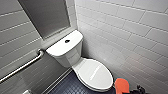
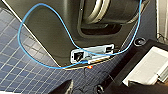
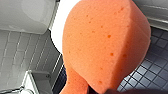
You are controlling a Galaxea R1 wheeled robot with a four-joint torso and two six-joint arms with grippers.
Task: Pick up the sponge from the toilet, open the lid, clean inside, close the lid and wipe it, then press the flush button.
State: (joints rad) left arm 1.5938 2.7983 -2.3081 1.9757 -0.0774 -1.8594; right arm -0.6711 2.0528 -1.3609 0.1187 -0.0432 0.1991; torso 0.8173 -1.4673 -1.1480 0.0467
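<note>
The sponge [image 1: 122, 85] sits pinched in the right gripper [image 1: 138, 90], raised just beside the front of the toilet [image 1: 72, 58], off to the bowl's side, not touching it. The fingers look clamped on its narrow waist; the exact contact is hard to make out. Sponge is porous foam, likely very light and squashy, so it deforms under grip; the pinched waist is the sensible hold, leaving the fat lobe free for wiping. The lid [image 1: 93, 73] is down, glossy plastic, probably slick, best lifted at the front edge. The flush button [image 1: 67, 41] is centred on the tank top. Dark tiled floor [image 1: 67, 86], white tiled wall [image 1: 130, 30], grab rail [image 1: 23, 67]; tight corner.
</note>
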